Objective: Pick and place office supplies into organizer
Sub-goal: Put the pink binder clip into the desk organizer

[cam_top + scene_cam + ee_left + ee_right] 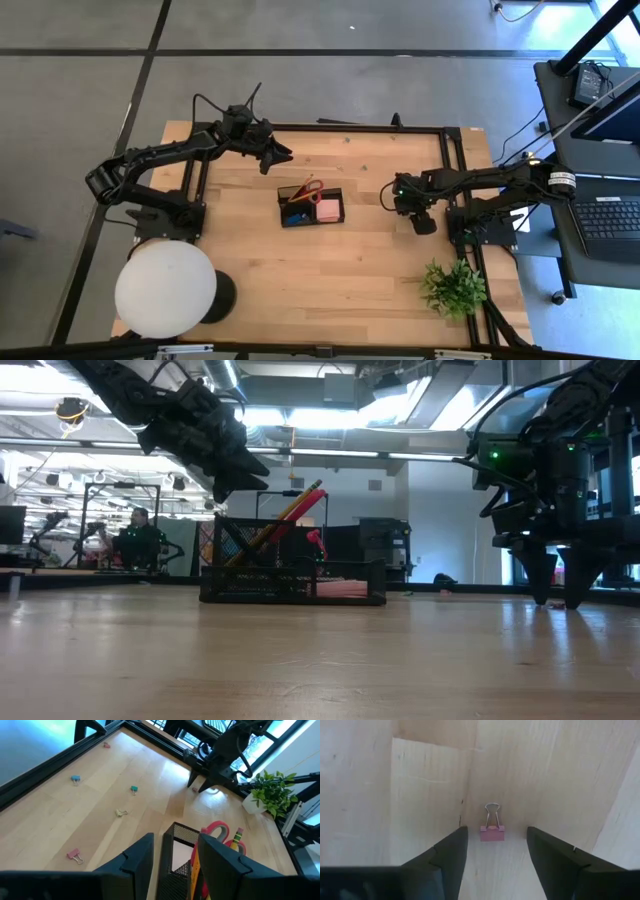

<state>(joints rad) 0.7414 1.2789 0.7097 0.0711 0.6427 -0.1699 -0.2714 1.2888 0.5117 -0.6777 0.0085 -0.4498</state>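
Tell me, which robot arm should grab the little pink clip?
The right. Its open gripper hangs straight over the pink clip, fingers on either side. The left gripper is raised behind the organizer.

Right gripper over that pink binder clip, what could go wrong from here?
The pink clip lies flat and small between the open right gripper, so the fingers may hit the table or flick it away. Its wire handles could skew the grip. The organizer is already crowded by scissors, so a drop may bounce out.
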